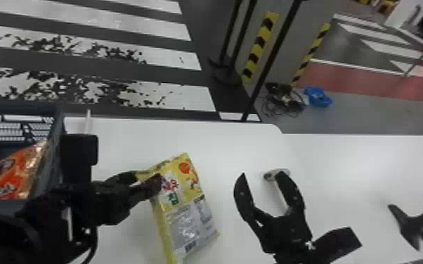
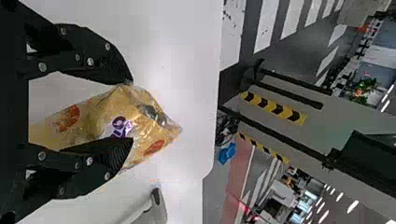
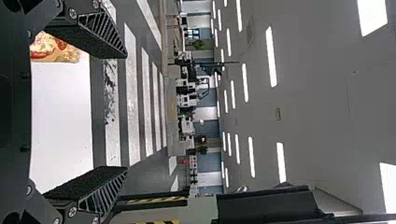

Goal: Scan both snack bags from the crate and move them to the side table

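Yellow snack bag (image 1: 186,210) being let go at lower centre.
The left tool (image 1: 147,176) releases its upper corner above the white tabletop (image 1: 123,140); the right tool (image 1: 261,175), released, is just right. An orange snack bag (image 1: 14,175) lies in the crate (image 1: 57,151), far left.

Your yellow bag (image 1: 189,219) has a silver-grey panel and red patches, your orange bag (image 1: 17,175) golden edging, your crate (image 1: 55,154) is blue-grey, your tabletop (image 1: 235,147) white, and 2 yellow strips (image 1: 260,45) carry black chevrons.

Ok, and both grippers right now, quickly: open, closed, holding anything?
Left gripper: opening, letting go of the yellow snack bag.
Right gripper: open, empty.
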### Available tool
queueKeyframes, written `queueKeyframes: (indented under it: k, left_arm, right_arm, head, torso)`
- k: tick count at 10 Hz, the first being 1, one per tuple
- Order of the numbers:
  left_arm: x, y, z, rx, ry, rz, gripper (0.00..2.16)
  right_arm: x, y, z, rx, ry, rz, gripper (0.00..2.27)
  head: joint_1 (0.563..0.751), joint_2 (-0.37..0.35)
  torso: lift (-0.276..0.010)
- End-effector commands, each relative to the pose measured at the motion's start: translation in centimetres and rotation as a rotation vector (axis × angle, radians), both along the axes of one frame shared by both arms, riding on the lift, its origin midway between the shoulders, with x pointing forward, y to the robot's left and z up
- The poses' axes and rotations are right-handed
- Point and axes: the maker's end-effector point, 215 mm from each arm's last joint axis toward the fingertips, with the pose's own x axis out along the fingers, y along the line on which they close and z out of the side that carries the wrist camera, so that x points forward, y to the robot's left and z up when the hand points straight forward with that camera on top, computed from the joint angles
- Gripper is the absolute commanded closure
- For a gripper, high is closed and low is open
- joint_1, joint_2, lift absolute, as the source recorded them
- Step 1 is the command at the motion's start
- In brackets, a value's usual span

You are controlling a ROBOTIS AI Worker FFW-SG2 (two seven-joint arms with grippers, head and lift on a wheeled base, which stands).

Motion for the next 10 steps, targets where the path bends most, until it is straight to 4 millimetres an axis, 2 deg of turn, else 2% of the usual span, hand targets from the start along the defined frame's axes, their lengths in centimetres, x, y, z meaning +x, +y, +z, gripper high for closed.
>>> queueKeyframes:
  k: [1,3,4,5,7,9,10]
  left_arm:
    - [0.4,-0.1,1.3,0.047,-0.061,-0.008,0.03]
    - [0.9,1.1,2.0,0.094,-0.104,0.013,0.03]
    - [0.8,2.4,2.5,0.136,-0.134,0.039,0.03]
    - [0.0,4.3,3.6,0.181,-0.177,0.072,0.03]
    - [-2.0,9.2,6.3,0.247,-0.248,0.153,0.03]
    - [-3.3,13.4,6.9,0.269,-0.246,0.218,0.03]
    - [-4.2,15.3,6.8,0.280,-0.236,0.241,0.03]
  right_arm:
    - [0.0,0.3,0.0,-0.006,0.007,0.013,0.15]
    - [0.2,1.0,-1.2,-0.013,0.061,0.040,0.15]
    - [0.1,1.3,-1.7,-0.014,0.082,0.051,0.15]
    - [-0.1,2.3,-2.5,-0.017,0.122,0.089,0.15]
    - [0.0,3.8,-4.0,-0.003,0.181,0.149,0.19]
    - [0.5,4.8,-5.0,-0.003,0.223,0.189,0.41]
    - [0.4,5.3,-6.0,0.010,0.259,0.220,0.41]
  head:
    - [0.695,-0.350]
    - [0.695,-0.350]
    - [0.695,-0.350]
    - [0.695,-0.347]
    - [0.695,-0.289]
    - [0.695,-0.230]
    - [0.695,-0.191]
  torso:
    - [-0.095]
    - [-0.095]
    - [-0.095]
    - [-0.095]
    - [-0.095]
    - [-0.095]
    - [-0.095]
